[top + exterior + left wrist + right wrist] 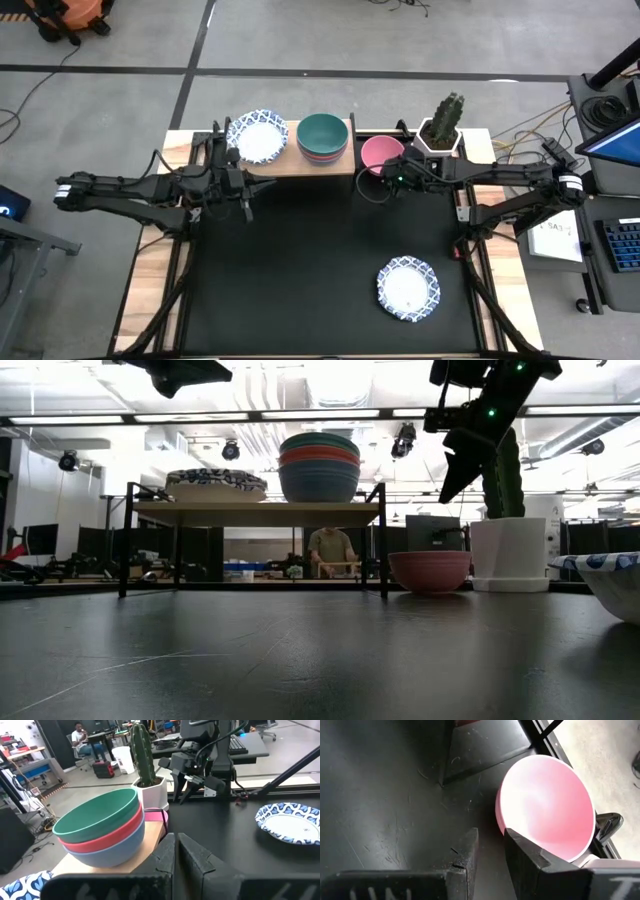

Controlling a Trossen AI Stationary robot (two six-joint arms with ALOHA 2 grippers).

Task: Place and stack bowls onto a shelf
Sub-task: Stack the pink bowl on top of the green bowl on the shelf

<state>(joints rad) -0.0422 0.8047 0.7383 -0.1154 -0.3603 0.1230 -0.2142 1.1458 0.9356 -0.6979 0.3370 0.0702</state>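
Pink bowl (545, 807) sits just beyond the right gripper (490, 850), whose part-open jaws grip nothing.

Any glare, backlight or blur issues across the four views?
Low view: bright ceiling lights backlight the shelf, the stacked bowls and the right tool, leaving them dark. Right wrist view: soft sheen inside the pink bowl, and that tool's fingers are blurred up close. High view: evenly lit. Left wrist view: near fingers soft.
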